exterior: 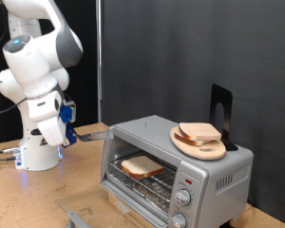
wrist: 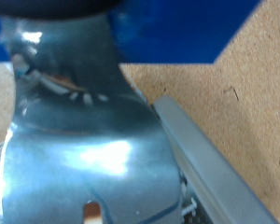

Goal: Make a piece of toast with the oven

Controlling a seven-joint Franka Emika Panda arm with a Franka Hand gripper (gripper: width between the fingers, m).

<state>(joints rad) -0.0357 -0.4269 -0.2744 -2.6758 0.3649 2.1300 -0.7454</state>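
Observation:
The silver oven (exterior: 180, 166) stands on the wooden table at the exterior view's lower right. Its front shows the inside, where a piece of toast (exterior: 141, 167) lies flat on the wire rack. Round knobs (exterior: 185, 198) sit on its right front panel. My gripper (exterior: 70, 131) hangs low beside the white arm's base, left of the oven and apart from it. A metal spatula reaches from it towards the oven's top corner. In the wrist view a blurred shiny metal surface (wrist: 93, 140) fills most of the picture above the table (wrist: 243, 93); my blue gripper finger shows at the top.
A round wooden board (exterior: 201, 146) lies on the oven's roof with a bread slice (exterior: 198, 130) on it. Behind it stands a black holder (exterior: 220, 106). The grey handle of the oven's open door shows at the bottom edge. A dark curtain backs the scene.

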